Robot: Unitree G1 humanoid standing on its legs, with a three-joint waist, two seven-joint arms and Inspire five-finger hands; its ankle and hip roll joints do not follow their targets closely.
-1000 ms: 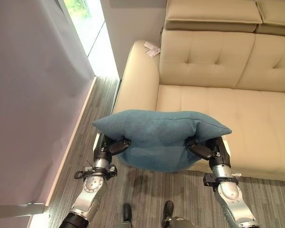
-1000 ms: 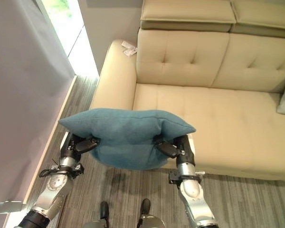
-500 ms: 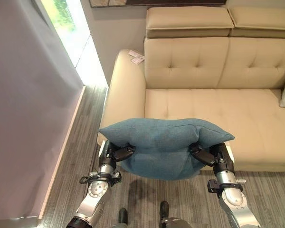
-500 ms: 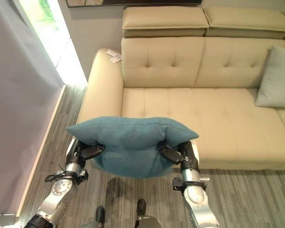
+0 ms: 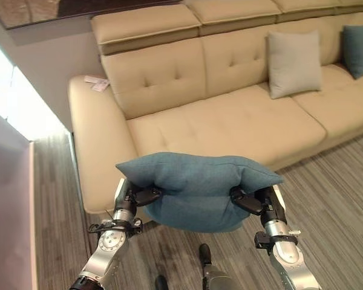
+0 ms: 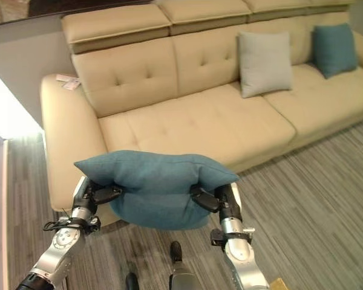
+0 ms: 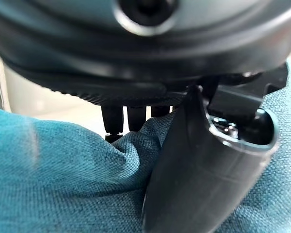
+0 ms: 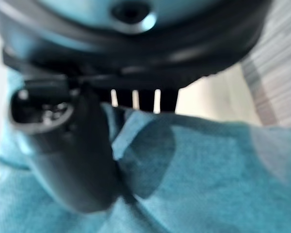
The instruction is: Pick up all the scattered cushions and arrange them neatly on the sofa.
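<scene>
Teal cushion (image 5: 196, 188) hangs in the air in front of the beige sofa (image 5: 230, 121) in the left eye view, the left hand (image 5: 139, 196) pinching its left end and the right hand (image 5: 254, 202) its right end. In the right eye view, a grey cushion (image 6: 265, 63) and a second teal cushion (image 6: 334, 49) lean against the far backrest at right. Left wrist view: thumb and fingers (image 7: 119, 119) clamp the fabric. Right wrist view: thumb and fingers (image 8: 145, 99) likewise pinch it.
</scene>
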